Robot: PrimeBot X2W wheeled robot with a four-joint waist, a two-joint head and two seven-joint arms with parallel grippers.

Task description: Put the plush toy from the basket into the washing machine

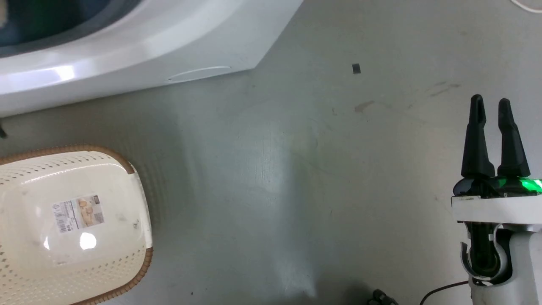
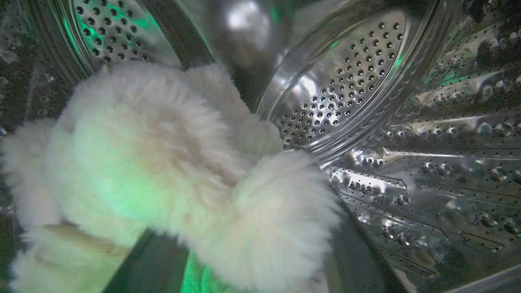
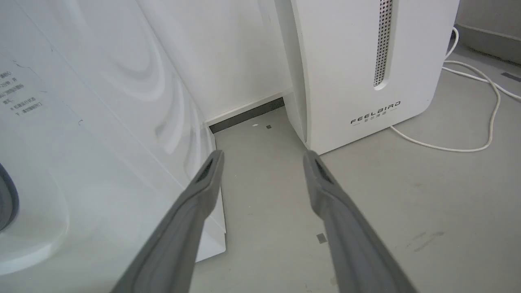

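Release seemed in hand: the plush toy (image 2: 163, 162) lay in the washing machine (image 2: 346, 81) drum between the left fingers (image 2: 148, 262), grip hidden by fur, needing next a clean withdrawal; right fingers (image 1: 477, 127) hung parted, empty.

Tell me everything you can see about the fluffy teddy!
The plush toy is fluffy and cream, its long fur partly tinted green. Rounded stubby lumps stick out; its face is hidden. It is inside the washing machine, against its shiny holed steel drum. The left gripper has dark fingers flanking one fluffy lump; whether they squeeze it is unclear.
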